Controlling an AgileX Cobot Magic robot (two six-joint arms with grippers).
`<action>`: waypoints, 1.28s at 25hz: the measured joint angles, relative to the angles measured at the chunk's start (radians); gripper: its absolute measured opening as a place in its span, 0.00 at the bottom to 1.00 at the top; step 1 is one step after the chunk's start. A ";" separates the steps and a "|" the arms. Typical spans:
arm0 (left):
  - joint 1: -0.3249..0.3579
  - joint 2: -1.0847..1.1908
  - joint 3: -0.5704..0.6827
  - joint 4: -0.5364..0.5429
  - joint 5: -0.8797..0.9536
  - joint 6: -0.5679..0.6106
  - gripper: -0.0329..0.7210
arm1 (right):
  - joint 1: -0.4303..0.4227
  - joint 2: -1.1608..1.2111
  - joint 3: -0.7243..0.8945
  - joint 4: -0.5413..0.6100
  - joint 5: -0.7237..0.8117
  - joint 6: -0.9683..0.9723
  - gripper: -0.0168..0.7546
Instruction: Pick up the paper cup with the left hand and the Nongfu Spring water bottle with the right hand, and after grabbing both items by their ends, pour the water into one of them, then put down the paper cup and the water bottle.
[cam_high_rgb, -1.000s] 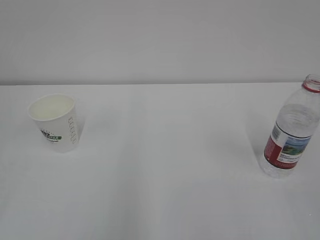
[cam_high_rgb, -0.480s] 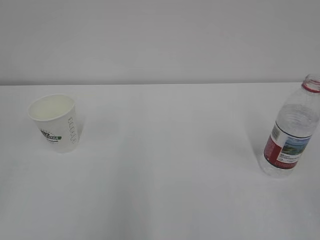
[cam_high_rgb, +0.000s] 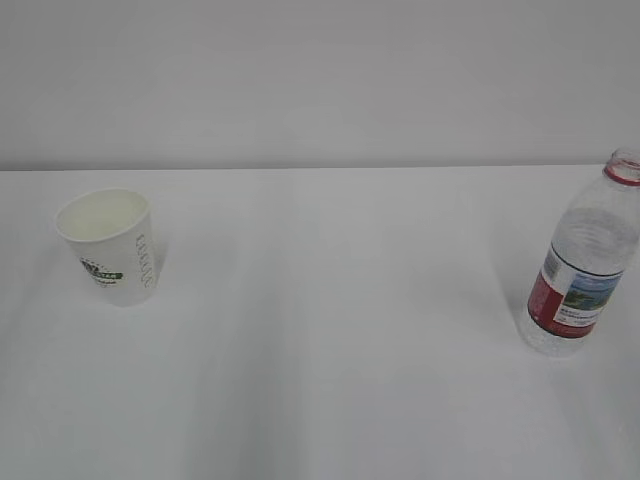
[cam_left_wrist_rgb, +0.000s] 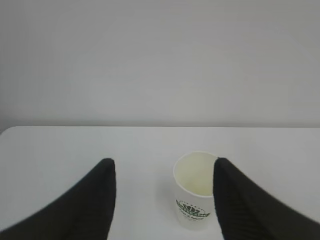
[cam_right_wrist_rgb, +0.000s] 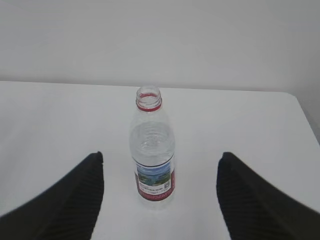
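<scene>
The white paper cup (cam_high_rgb: 110, 245) with a green logo stands upright at the left of the white table (cam_high_rgb: 330, 330); its inside looks empty. The Nongfu Spring water bottle (cam_high_rgb: 585, 270), uncapped and upright, stands at the far right. Neither arm shows in the exterior view. In the left wrist view my left gripper (cam_left_wrist_rgb: 162, 167) is open, the cup (cam_left_wrist_rgb: 196, 187) ahead of it, close to the right finger (cam_left_wrist_rgb: 240, 200). In the right wrist view my right gripper (cam_right_wrist_rgb: 160, 160) is open, with the bottle (cam_right_wrist_rgb: 153, 150) standing ahead between its fingers, apart from both. No poured water is visible.
A plain pale wall (cam_high_rgb: 320, 80) rises behind the table's far edge. The table's right edge (cam_right_wrist_rgb: 305, 115) runs well to the right of the bottle.
</scene>
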 joint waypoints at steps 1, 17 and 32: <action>0.000 0.017 0.000 0.005 -0.016 0.000 0.64 | 0.000 0.019 0.000 0.000 -0.025 0.000 0.71; 0.000 0.229 0.000 0.017 -0.196 0.000 0.67 | 0.000 0.293 0.000 0.000 -0.321 0.000 0.72; 0.000 0.432 0.000 0.017 -0.348 0.000 0.64 | 0.000 0.452 0.060 -0.002 -0.641 0.002 0.72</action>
